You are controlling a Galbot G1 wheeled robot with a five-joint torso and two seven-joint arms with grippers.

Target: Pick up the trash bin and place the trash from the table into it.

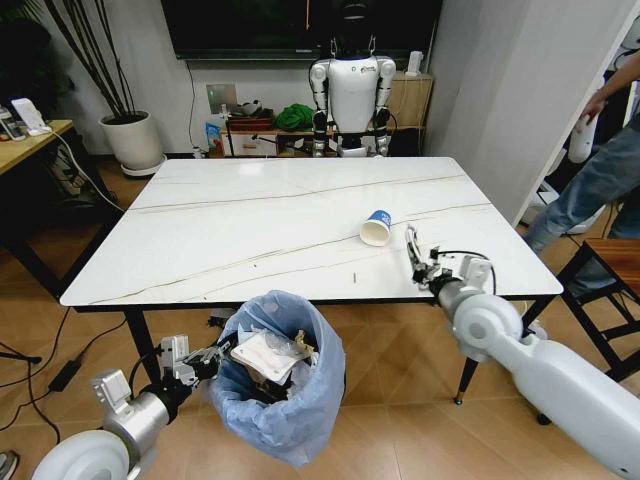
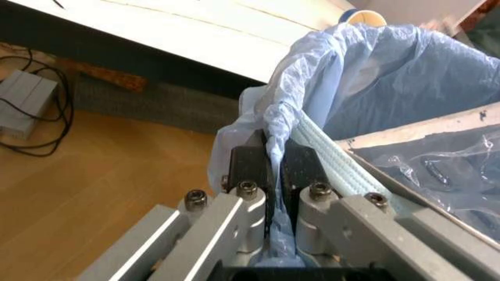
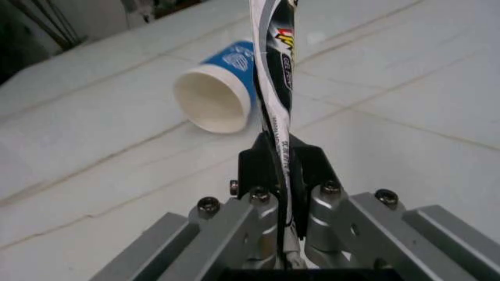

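Observation:
The trash bin (image 1: 285, 400), lined with a crinkled light-blue bag, hangs off the floor just in front of the table's near edge (image 1: 200, 295). White papers and cardboard lie inside it. My left gripper (image 1: 220, 353) is shut on its rim, seen close in the left wrist view as the gripper (image 2: 275, 168) pinching the bag (image 2: 390, 76) and the ribbed rim. A blue-white paper cup (image 1: 377, 227) (image 3: 219, 93) lies on its side on the table. Just right of it, my right gripper (image 1: 418, 266) (image 3: 283, 167) is shut on a flat printed silver tube (image 1: 411, 241) (image 3: 280, 76), which stands upright.
A person (image 1: 600, 170) stands at the right edge beside a dark wooden stool (image 1: 612, 262). Another robot (image 1: 352, 92) stands behind the table. At the left are a potted plant (image 1: 133, 140), a wooden desk (image 1: 30, 138), and floor cables (image 2: 31, 111).

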